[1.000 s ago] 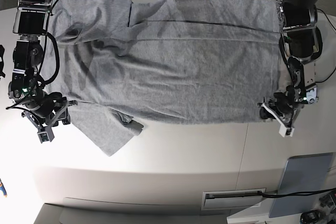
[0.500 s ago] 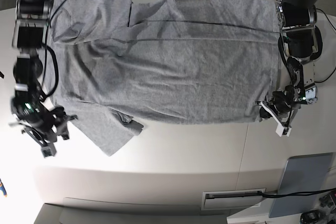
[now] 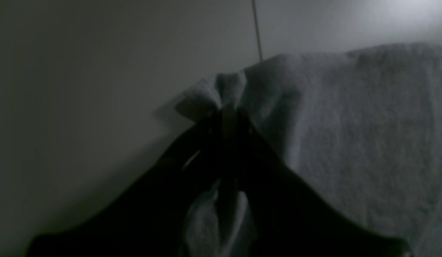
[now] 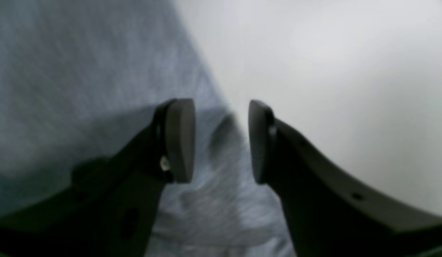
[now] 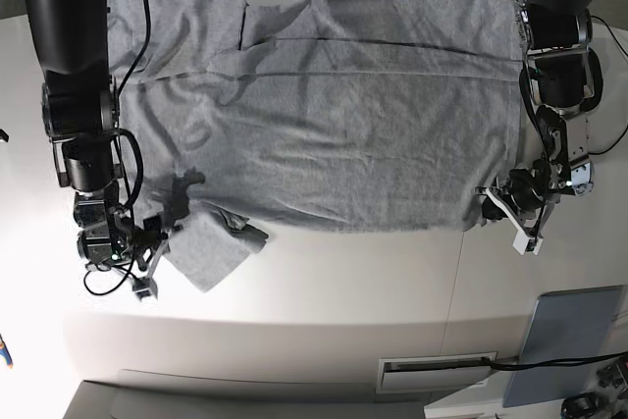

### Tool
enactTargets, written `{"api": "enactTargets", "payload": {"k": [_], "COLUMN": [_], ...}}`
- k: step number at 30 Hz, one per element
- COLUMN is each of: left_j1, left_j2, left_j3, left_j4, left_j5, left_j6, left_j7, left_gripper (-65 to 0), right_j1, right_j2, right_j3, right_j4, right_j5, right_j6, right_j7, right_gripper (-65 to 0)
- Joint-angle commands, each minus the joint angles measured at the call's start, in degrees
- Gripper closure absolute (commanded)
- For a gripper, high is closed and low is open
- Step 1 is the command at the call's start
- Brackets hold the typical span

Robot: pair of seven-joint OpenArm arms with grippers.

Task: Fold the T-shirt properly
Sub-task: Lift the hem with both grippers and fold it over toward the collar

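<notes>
Base view unevenly lit, glare on the table (image 5: 39, 340) at lower left. Left wrist view very dim, murky. Right wrist view bright, soft-focused throughout.

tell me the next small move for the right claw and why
Probably ease the right claw down a touch and shut it on the sleeve edge. In the right wrist view its pads stand apart over the rim of the T-shirt, where grey cloth meets the bare table, with nothing pinched. The left claw already looks shut on a bunched corner, so the right side seems to be the one lacking a hold.
</notes>
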Motion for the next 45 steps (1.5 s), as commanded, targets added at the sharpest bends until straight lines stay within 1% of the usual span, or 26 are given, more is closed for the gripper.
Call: {"api": "enactTargets", "payload": {"k": [1,7,11,16,20,23,25,28,33,34,35,36,38,39,41,42,43,45], "left_j1": [-0.52,-0.52,-0.48,-0.33,-0.35,-0.35,-0.35,-0.35,-0.35,-0.35,-0.35,-0.35,-0.35,-0.35,-0.37,-0.39,-0.37,-0.33], "left_j2": [-0.42,-0.39,-0.42,-0.39,-0.39,-0.39,-0.37,-0.39,-0.39,-0.39,-0.39,-0.39,-0.37,-0.39,-0.39,-0.39,-0.42,-0.5], "left_j3": [0.11,0.11,0.11,0.11,0.11,0.11,0.11,0.11,0.11,0.11,0.11,0.11,0.11,0.11,0.11,0.11,0.11,0.11], "left_j4": [0.17,0.17,0.17,0.17,0.17,0.17,0.17,0.17,0.17,0.17,0.17,0.17,0.17,0.17,0.22,0.35,0.85,2.69], "left_j5": [1.18,1.16,1.2,1.16,1.16,1.14,1.14,1.16,1.14,1.11,1.11,1.09,1.07,0.9,-0.52,-1.36,-1.53,-1.49], "left_j6": [-0.02,0.0,0.0,0.0,0.02,0.0,0.0,0.0,-0.02,-0.02,-0.02,-0.02,-0.02,0.0,0.55,1.42,1.97,1.88], "left_j7": [2.08,1.95,2.1,2.08,2.03,2.03,2.05,2.05,2.01,1.84,1.44,0.94,-0.46,-1.29,-2.36,-2.58,-2.56,-0.74], "left_gripper": [0.0,0.0,0.0,0.0,0.0,0.0,0.0,0.0,0.0,0.0,0.0,0.0,0.0,0.0,0.0,0.0,0.0,0.0], "right_j1": [2.21,1.25,1.75,3.45,3.19,2.51,1.88,1.55,1.51,1.36,1.2,0.96,0.33,-0.09,-0.66,-0.63,-0.46,-0.22], "right_j2": [0.57,1.2,1.77,2.64,3.61,3.69,3.67,3.37,3.19,3.21,3.19,3.17,3.04,2.91,2.8,2.82,2.91,3.58], "right_j3": [0.09,0.11,0.11,0.15,0.15,0.15,0.15,0.15,0.15,0.15,0.15,0.15,0.15,0.15,0.15,0.15,0.15,0.15], "right_j4": [0.02,0.02,0.09,0.11,0.09,0.09,0.09,0.09,0.09,0.09,0.09,0.09,0.09,0.09,0.09,0.11,0.35,2.05], "right_j5": [-0.48,-1.09,-1.09,-0.92,-0.24,1.92,4.63,6.88,6.82,6.62,5.92,4.87,2.27,1.25,-0.72,-1.51,-1.7,-1.38], "right_j6": [-0.15,-0.17,-0.37,-0.55,-0.46,2.56,4.02,4.22,4.22,4.22,4.22,4.2,3.85,3.39,0.83,-0.11,-0.42,-0.37], "right_j7": [-0.63,-0.42,3.17,2.23,1.84,0.42,0.63,0.59,0.09,-0.11,-0.09,-0.02,0.61,1.33,3.3,3.78,3.69,2.75], "right_gripper": [-24.5,-24.5,-24.5,-24.5,-24.5,-24.5,-24.5,-24.5,-24.4,-23.4,-19.8,-15.1,-3.0,0.0,0.0,0.0,0.0,0.0]}}
